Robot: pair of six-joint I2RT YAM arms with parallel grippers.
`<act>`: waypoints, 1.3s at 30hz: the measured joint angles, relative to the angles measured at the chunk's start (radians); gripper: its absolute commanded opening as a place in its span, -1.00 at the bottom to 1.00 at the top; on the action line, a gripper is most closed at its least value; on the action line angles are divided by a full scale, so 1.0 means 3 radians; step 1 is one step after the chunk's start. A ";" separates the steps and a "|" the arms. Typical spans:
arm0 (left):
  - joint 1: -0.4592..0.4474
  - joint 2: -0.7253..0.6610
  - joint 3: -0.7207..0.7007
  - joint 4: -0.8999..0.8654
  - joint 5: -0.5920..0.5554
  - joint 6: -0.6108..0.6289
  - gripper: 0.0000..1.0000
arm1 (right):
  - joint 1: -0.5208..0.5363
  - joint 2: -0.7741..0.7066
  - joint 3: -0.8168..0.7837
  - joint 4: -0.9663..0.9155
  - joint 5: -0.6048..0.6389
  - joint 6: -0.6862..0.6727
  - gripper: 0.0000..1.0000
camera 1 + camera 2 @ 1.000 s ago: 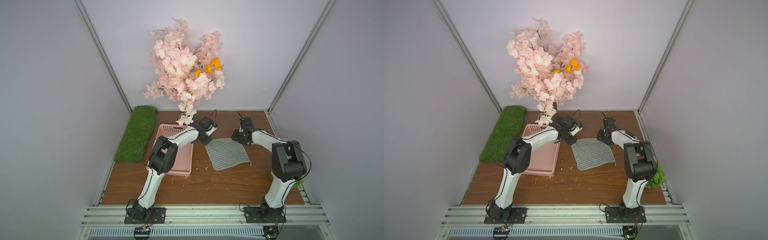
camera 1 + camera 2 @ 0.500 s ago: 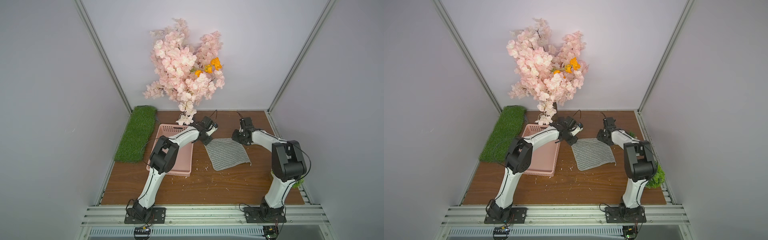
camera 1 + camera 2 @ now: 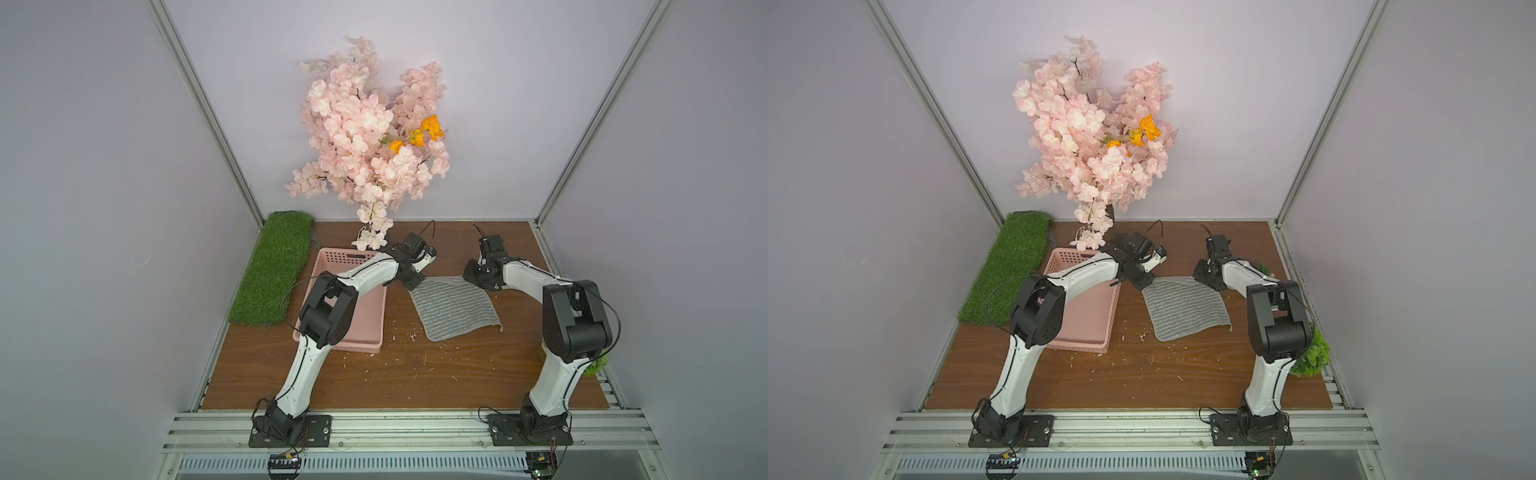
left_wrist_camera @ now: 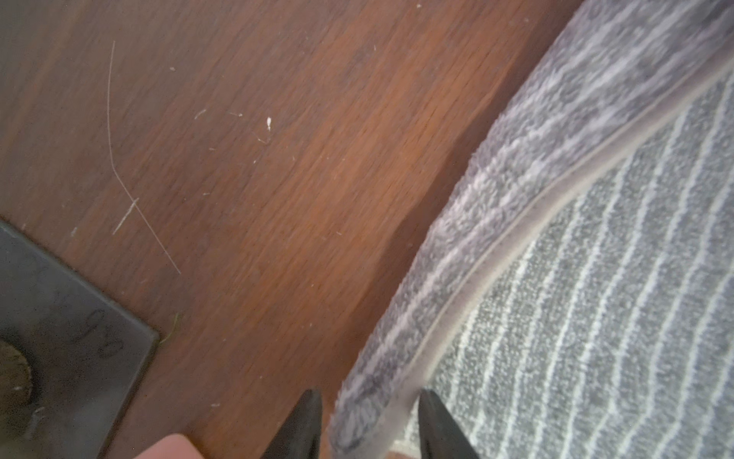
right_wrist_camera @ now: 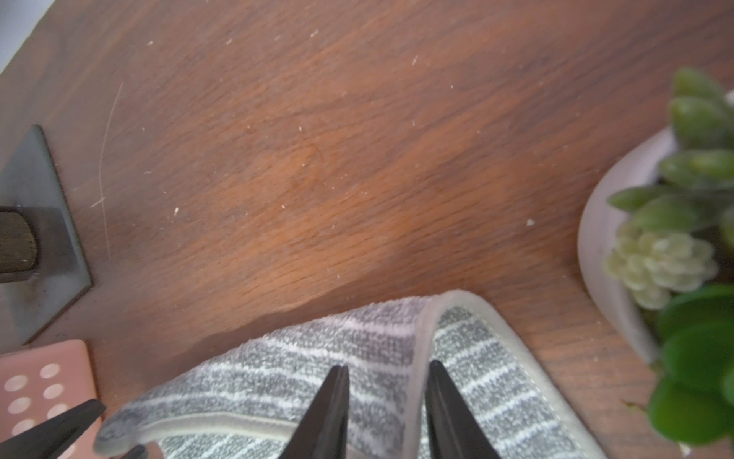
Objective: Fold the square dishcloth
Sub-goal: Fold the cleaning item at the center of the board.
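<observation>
Gripping far edge: right gripper (image 5: 385, 369) astride cloth (image 3: 455, 307) corner; left gripper (image 4: 368, 391) narrow astride hem, hold unclear. Shallow left bite risked slipping on lift, skewing fold.

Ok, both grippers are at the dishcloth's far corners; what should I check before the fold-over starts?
1. right gripper on its corner: ok, the raised hem sits between its fingers.
2. left gripper hold: cannot tell; the hem lies between its fingers, but one looks clear of it.
3. Near half of the square dishcloth lying flat: ok.
4. pink basket clear of the cloth: ok, beside it, apart.
5. potted succulent clear of the right gripper: ok, off to its side.
</observation>
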State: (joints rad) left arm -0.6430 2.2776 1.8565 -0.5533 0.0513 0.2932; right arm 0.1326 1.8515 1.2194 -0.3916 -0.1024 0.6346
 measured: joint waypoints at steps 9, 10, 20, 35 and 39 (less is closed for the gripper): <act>0.0000 0.0015 0.0000 0.0001 0.0017 0.0006 -0.99 | 0.0006 0.0014 0.0000 0.0015 -0.0045 0.0018 -0.37; 0.0000 0.0015 0.0000 0.0001 0.0020 0.0011 -0.99 | 0.0008 0.0019 0.0000 0.0015 -0.0048 0.0019 -0.41; -0.0003 0.0000 0.0000 0.0000 0.0056 -0.0005 -0.99 | 0.0018 0.0075 0.0140 0.0029 -0.0099 0.0027 -0.88; -0.0103 -0.0670 -0.0165 0.0019 0.0175 -0.0334 -0.99 | -0.0046 0.0125 0.0448 -0.0189 0.0045 -0.0243 -0.90; -0.0273 -0.0786 -0.0328 0.0023 0.0219 -0.0502 -0.99 | -0.0060 0.0100 0.0345 -0.0219 0.0069 -0.0322 -0.90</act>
State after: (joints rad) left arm -0.7250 2.0418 1.7580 -0.5465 0.1169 0.1425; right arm 0.1146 1.8816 1.3228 -0.4572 -0.0818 0.5381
